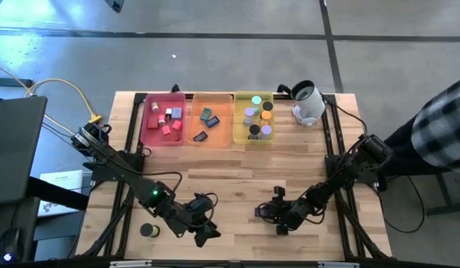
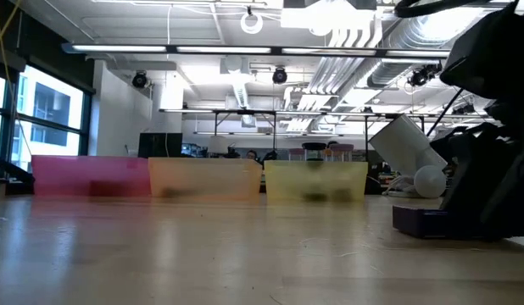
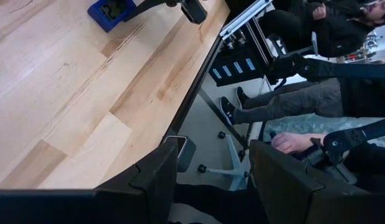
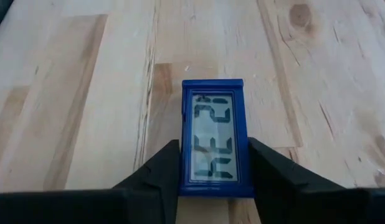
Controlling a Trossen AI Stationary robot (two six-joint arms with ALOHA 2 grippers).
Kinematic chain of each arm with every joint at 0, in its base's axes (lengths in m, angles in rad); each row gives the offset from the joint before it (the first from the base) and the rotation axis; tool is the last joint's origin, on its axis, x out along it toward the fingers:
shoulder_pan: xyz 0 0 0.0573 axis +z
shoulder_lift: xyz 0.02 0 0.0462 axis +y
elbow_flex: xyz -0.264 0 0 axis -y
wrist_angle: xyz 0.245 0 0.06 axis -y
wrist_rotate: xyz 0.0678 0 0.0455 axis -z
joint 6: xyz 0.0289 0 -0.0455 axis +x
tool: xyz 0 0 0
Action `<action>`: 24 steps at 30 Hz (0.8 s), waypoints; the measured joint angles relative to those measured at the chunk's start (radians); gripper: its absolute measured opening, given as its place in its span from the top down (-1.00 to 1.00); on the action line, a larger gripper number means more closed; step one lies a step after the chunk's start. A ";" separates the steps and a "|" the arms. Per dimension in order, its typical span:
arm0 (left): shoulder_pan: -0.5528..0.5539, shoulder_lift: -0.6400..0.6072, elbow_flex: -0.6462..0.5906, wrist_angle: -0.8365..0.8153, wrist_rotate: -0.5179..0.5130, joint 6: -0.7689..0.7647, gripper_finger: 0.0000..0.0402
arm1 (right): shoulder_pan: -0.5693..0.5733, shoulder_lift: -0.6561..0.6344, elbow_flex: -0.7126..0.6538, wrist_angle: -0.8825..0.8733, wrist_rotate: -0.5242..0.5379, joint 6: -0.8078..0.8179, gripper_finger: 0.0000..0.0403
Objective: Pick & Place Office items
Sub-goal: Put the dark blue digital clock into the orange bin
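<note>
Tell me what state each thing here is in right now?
Blue display: flat on the table, between the right claw's fingers.
Left claw: open, empty.
Pink tray: holds red cubes.
Orange tray: holds blue pieces.
Yellow tray: holds cylinders.
Black cylinder: loose on the table.

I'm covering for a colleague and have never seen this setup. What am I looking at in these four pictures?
Two dark robot arms work at a wooden table. One picture looks straight down from above, one looks level across the tabletop, and the other two come from cameras on each arm's wrist.

At the table's far edge stand a pink tray, an orange tray and a yellow tray, each holding small office items, with a white device beside them. A dark cylinder lies near the left arm.

The right gripper has its jaws on either side of a blue rectangle with a display lying on the wood. The left gripper hangs open and empty at the near edge. A seated person shows beyond the table.
</note>
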 joint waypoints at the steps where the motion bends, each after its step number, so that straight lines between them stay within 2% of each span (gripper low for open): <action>1: 0.001 0.000 0.000 0.001 -0.002 0.000 0.04 | -0.002 -0.005 0.000 0.000 -0.009 0.007 0.31; 8: 0.002 0.000 0.000 0.022 -0.009 0.036 0.04 | -0.012 -0.142 0.001 -0.097 -0.099 0.029 0.31; 14: 0.021 0.000 0.000 0.056 -0.033 0.095 0.04 | -0.054 -0.338 0.036 -0.244 -0.074 0.021 0.31; 18: 0.048 0.000 0.000 0.095 -0.058 0.138 0.04 | -0.068 -0.454 0.073 -0.248 -0.055 0.012 0.31; 24: 0.115 0.000 0.000 0.150 -0.214 -0.040 0.04 | -0.065 -0.556 0.150 -0.275 -0.017 -0.114 0.31</action>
